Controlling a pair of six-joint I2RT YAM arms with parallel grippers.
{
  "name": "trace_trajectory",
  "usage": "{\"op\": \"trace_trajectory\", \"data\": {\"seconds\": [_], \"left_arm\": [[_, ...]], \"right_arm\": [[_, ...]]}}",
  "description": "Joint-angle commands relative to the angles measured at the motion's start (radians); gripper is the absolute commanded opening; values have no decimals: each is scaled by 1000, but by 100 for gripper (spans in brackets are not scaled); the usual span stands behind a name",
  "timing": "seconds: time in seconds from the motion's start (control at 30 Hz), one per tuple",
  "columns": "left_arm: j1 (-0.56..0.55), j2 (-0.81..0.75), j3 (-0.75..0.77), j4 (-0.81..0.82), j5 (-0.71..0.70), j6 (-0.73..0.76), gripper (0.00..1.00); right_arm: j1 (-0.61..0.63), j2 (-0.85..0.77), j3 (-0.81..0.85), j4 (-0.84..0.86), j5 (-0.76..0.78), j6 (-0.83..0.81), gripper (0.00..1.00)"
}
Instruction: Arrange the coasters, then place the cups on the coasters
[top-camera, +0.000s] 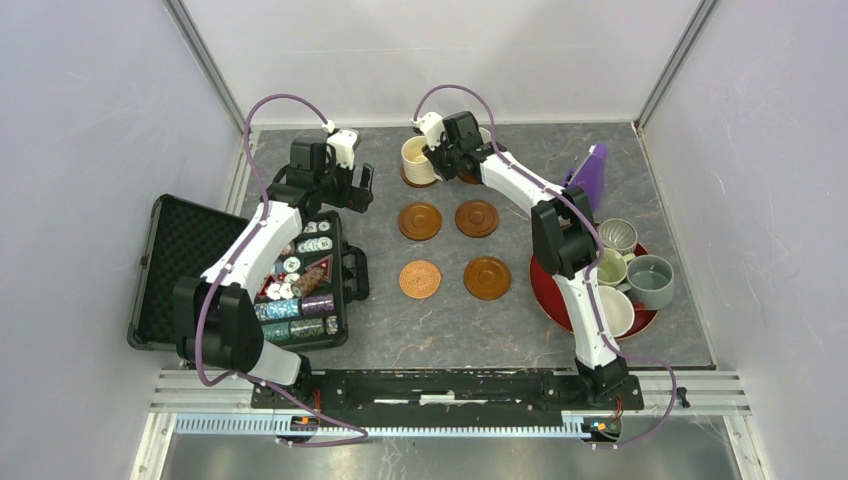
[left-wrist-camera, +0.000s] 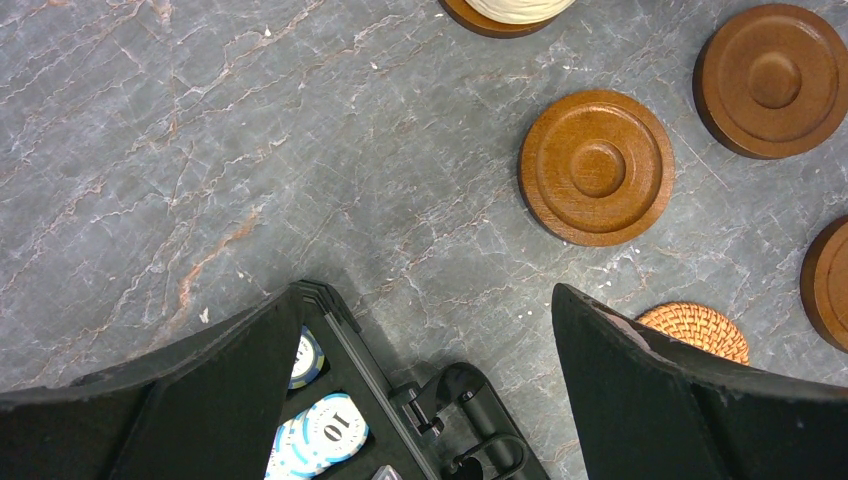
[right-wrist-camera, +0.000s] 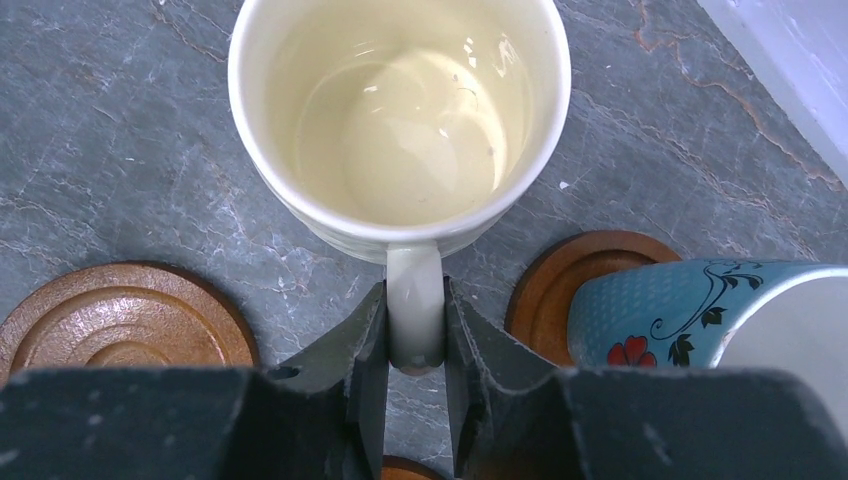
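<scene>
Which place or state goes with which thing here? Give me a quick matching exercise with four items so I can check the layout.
Things:
1. cream mug
2. woven orange coaster
3. poker chips
4. grey-blue mug

Places or states:
A. in the black case
B. handle between the fingers of the right gripper
C. on the red tray
D. bare, no mug on it

Pairs: 1-B; 2-D; 3-A; 4-C
</scene>
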Motion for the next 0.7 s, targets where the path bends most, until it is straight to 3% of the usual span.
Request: {"op": "trace_trajectory", "data": {"seconds": [0.0, 0.53, 0.67], "left_arm": [[5, -15, 0, 20, -4, -5, 100], [6, -14, 1, 18, -7, 6, 100], [6, -14, 4, 13, -9, 9, 100]], "right_arm": [[9, 3, 51, 82, -7, 17, 28], [10, -23, -67, 166, -25, 73, 15], [10, -20, -66, 166, -25, 75, 20]]}}
